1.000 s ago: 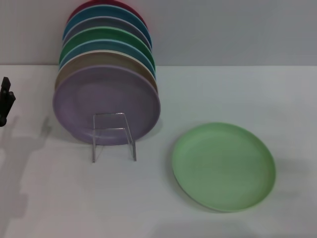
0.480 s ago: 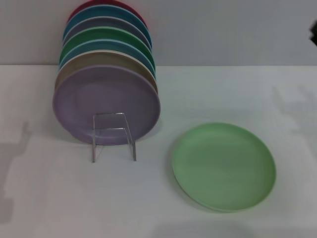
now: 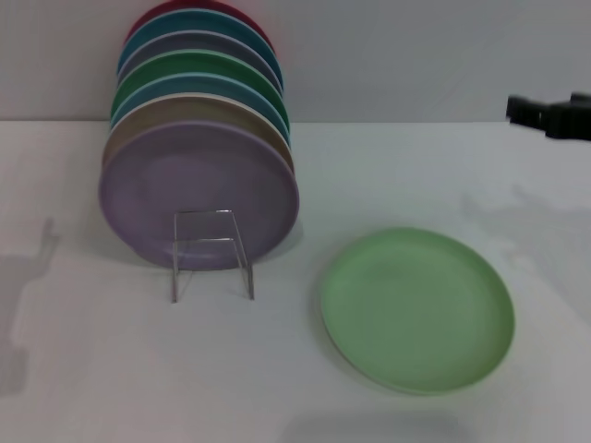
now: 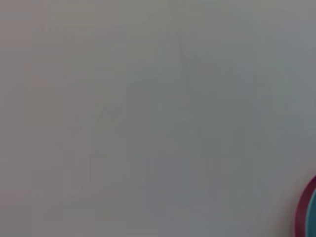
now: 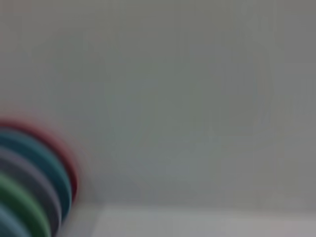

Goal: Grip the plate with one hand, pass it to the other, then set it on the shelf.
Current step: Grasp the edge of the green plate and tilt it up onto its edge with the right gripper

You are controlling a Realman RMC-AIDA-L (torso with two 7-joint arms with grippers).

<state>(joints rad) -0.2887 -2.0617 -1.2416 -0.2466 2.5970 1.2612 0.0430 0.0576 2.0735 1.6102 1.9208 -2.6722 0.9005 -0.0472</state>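
Note:
The pale mint-green plate lies flat on the white table, right of centre and near the front. Nothing touches it. The wire shelf stands to its left, its square loop front facing me, with a row of upright plates leaning in it. My right gripper shows as a dark shape at the right edge, high above the table and well behind and right of the plate. My left gripper is out of view.
The lilac plate fronts the row on the shelf; behind it stand tan, blue, green, grey, teal and red plates. A red and blue rim shows in the left wrist view. A grey wall backs the table.
The left gripper, at the left edge one second ago, has left the view. The right gripper has come in from the right edge and moved leftward. The plate has not moved.

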